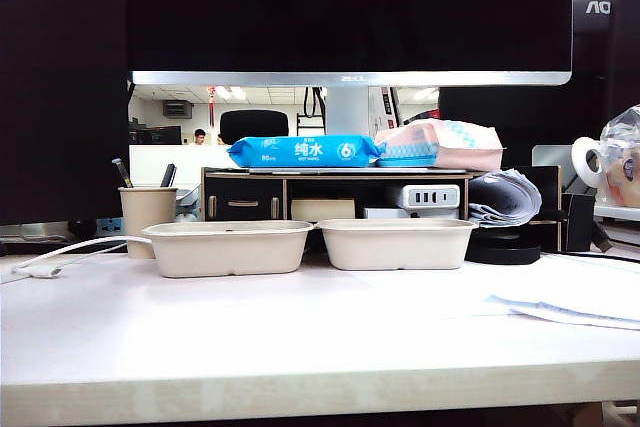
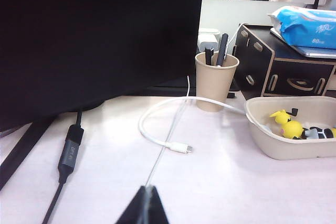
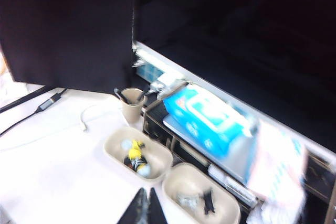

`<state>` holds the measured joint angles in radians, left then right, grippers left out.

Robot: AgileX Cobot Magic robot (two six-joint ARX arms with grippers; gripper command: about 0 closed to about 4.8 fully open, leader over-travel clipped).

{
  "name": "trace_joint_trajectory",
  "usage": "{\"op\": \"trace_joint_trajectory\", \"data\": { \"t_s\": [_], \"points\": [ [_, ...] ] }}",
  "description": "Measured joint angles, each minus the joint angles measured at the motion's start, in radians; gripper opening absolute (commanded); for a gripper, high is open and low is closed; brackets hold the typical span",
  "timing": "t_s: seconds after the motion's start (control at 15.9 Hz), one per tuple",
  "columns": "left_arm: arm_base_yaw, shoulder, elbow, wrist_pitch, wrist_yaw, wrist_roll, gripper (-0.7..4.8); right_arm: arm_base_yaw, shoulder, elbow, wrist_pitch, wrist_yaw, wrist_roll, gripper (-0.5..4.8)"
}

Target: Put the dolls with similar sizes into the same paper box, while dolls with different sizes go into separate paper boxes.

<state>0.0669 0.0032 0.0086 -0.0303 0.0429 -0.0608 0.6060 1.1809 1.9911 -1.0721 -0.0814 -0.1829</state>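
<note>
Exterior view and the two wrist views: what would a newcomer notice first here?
Two beige paper trays, left tray and right tray, sit side by side mid-table before a big dark monitor. The yellow doll lies in the left tray. The left pincer and right pincer are shut, above the table.

White table (image 1: pixel 300 337), two paper boxes (image 1: pixel 228 247), pen cup (image 1: pixel 147 219), white cable (image 2: pixel 157 129)

White desk (image 1: pixel 300 337) w/ a pale wood front edge is taking up the foreground. Big dark monitor (image 1: pixel 350 7) is looming overhead, silver stand behind a small black drawer shelf (image 1: pixel 245 197). Blue wipes pack (image 1: pixel 303 151) is sitting on the shelf. Office in the bkgd is showing white walls, ceiling lights glowing, black chair (image 1: pixel 253 125), someone sitting far back.
</note>
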Motion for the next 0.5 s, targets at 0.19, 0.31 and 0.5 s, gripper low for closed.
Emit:
{"op": "trace_joint_trajectory", "data": {
  "t_s": [0.19, 0.31, 0.5],
  "points": [
    [0.000, 0.000, 0.000, 0.000, 0.000, 0.000, -0.05, 0.000, -0.191, -0.171, -0.023, 0.003, 0.034, -0.06],
    [0.000, 0.000, 0.000, 0.000, 0.000, 0.000, -0.05, 0.000, -0.251, -0.185, -0.095, 0.002, 0.036, -0.06],
    [0.000, 0.000, 0.000, 0.000, 0.000, 0.000, -0.05, 0.000, -0.360, -0.185, -0.184, 0.002, 0.037, -0.06]
  ]
}}
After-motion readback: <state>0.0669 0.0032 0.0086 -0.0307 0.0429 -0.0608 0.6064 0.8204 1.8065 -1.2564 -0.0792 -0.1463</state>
